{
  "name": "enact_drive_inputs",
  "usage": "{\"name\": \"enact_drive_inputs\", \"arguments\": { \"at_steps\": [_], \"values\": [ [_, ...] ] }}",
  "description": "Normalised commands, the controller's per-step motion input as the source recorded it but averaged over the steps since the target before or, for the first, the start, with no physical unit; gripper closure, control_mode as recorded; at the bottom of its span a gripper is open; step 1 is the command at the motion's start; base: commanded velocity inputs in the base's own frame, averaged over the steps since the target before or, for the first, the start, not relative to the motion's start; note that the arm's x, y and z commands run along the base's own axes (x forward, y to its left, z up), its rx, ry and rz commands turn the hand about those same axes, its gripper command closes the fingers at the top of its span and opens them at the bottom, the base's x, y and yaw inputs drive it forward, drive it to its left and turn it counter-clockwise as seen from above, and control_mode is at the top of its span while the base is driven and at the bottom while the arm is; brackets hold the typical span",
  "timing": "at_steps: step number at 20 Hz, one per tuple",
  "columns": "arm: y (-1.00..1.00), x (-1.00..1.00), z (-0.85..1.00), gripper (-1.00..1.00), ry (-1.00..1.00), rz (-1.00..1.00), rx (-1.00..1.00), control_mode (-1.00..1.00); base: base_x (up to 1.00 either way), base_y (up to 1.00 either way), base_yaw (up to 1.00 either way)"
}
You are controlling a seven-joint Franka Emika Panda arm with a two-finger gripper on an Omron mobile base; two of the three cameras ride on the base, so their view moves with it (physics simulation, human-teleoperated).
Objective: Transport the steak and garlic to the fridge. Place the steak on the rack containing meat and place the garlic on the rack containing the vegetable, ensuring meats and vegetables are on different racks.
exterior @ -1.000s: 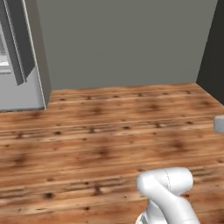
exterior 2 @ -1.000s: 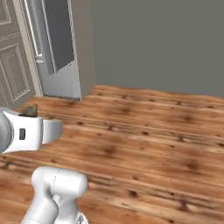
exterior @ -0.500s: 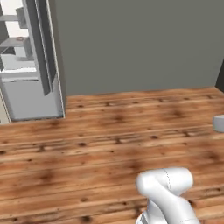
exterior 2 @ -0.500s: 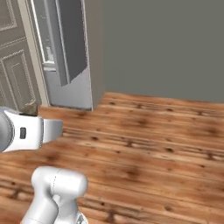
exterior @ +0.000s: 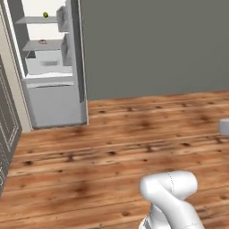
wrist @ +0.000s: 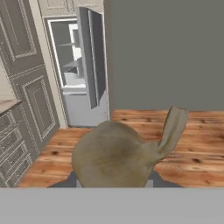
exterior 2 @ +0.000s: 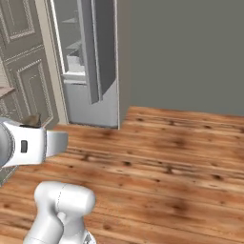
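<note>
Tan bulbous garlic, stalk tilted right

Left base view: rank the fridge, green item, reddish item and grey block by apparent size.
1. fridge
2. grey block, nearer the camera and cut off by the frame edge
3. reddish item and green item, on the fridge shelves: both tiny, too alike to rank

Plain grey wall, wooden plank floor, perhaps panelled cabinets leftward.
</note>
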Motion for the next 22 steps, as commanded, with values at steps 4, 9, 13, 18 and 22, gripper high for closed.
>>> {"name": "enact_drive_inputs", "arguments": {
  "at_steps": [4,9,13,18,22],
  "values": [
    [0.0,0.0,0.0,1.0,0.0,0.0,0.0,1.0,1.0,1.0,-0.11],
    [0.0,0.0,0.0,1.0,0.0,0.0,0.0,1.0,1.0,1.0,-0.14],
    [0.0,0.0,0.0,1.0,0.0,0.0,0.0,1.0,1.0,1.0,-0.14],
    [0.0,0.0,0.0,1.0,0.0,0.0,0.0,1.0,1.0,0.96,-0.15],
    [0.0,0.0,0.0,1.0,0.0,0.0,0.0,1.0,1.0,0.99,-0.18]
  ]
}}
